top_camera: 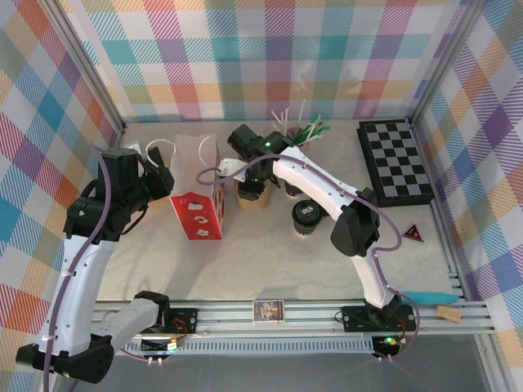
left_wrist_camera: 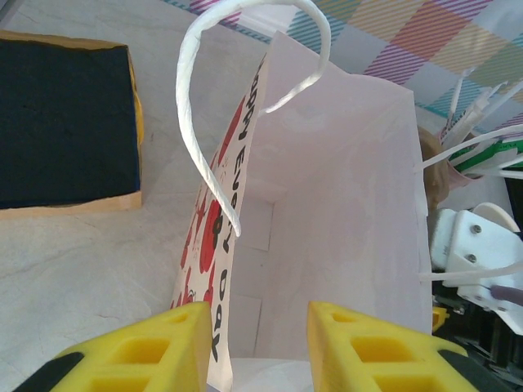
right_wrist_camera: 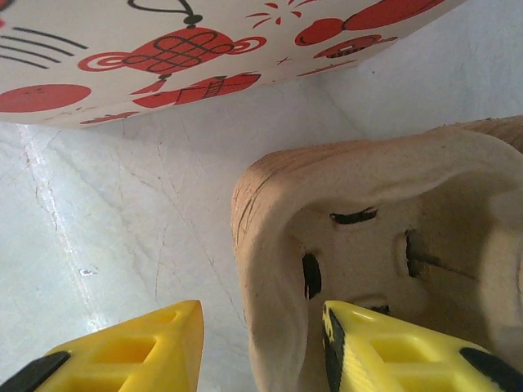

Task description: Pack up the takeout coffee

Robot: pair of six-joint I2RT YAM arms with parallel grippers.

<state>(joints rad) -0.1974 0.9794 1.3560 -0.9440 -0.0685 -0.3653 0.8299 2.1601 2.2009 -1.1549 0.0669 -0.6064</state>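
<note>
The left hand (left_wrist_camera: 257,317) has its yellow fingers apart, one on each side of the printed near wall of the paper bag (left_wrist_camera: 343,204). The gap between them looks wider than the paper, so I cannot tell whether they pinch the wall or only straddle it. Ahead of this hand the bag's mouth stands wide and nothing is visible inside. One white handle arches up just beyond the fingers.

Further right, the right hand (right_wrist_camera: 261,317) is well above the table (right_wrist_camera: 122,212) with its fingers apart. They straddle the rim of a moulded pulp cup carrier (right_wrist_camera: 368,212): one finger is outside over bare table, the other is over the carrier's hollow, and neither is pressed against the rim. The bag's red-printed side lies just beyond this hand.

The takeout coffee (top_camera: 306,217) stands upright on the table with its black lid on. It is near the right hand, on that hand's right, and neither hand touches it.

The step in hand looks like preparation: the bag is steadied open while the right hand deals with the carrier, and the cup itself is not yet packed. Next, I judge the right fingers must close squarely on the carrier's rim. If the cup goes first instead, the hand must shift right to it. The left hand's job is to hold the bag's mouth open.
</note>
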